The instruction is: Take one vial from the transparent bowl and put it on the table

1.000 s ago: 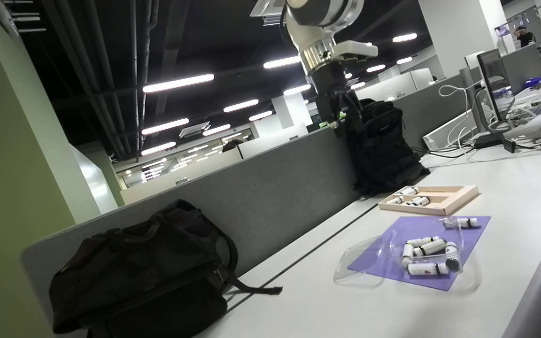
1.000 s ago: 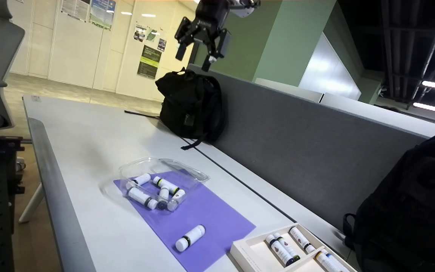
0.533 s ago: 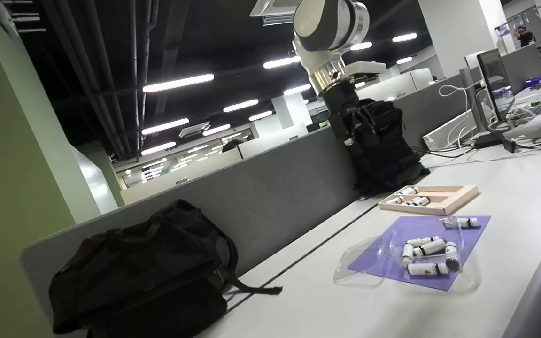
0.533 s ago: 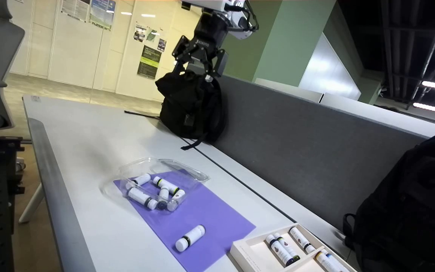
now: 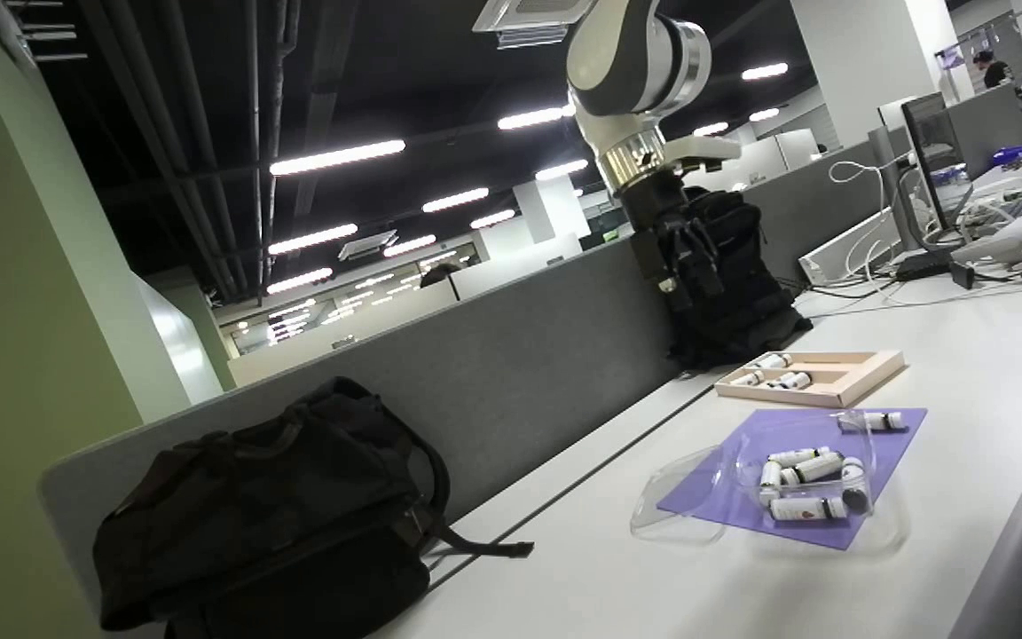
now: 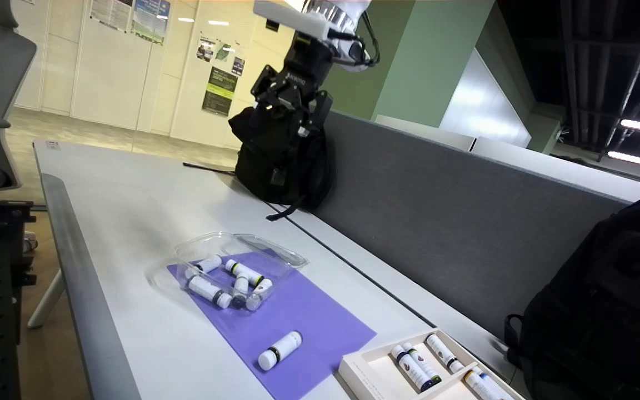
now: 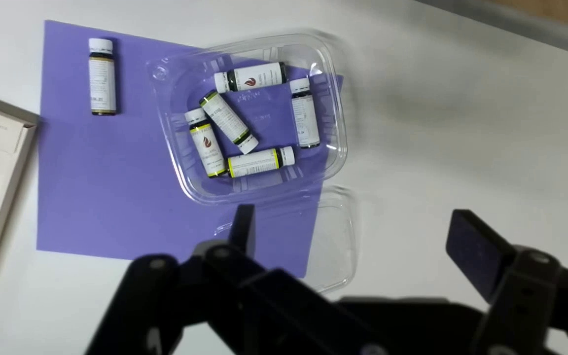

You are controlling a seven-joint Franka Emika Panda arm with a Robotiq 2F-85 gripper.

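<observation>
The transparent bowl [image 7: 341, 148] stands on a purple mat, its clear lid [image 7: 336, 241] folded open beside it. Several white-labelled vials lie in it, among them one along its right wall [image 7: 305, 116] and one near its upper rim [image 7: 253, 77]. The bowl also shows in both exterior views [image 5: 870, 444] [image 6: 203, 238]. Another vial [image 7: 102, 79] lies on the mat outside the bowl. My gripper [image 7: 355, 222] is open and empty, high above the white table [image 7: 422, 148]. In the wrist view the bowl lies above and left of the fingers. The gripper also shows in both exterior views [image 5: 690, 282] [image 6: 283, 122].
The purple mat [image 7: 91, 197] lies under the bowl. A pale wooden tray [image 6: 361, 369] with several vials stands beside the mat. A grey divider panel [image 6: 436, 183] runs along the table, with black backpacks [image 5: 280, 532] [image 5: 733, 302] against it.
My gripper has come down in both exterior views, fast at first and less in the last half second. It stays open. The bowl and vials have not moved.
</observation>
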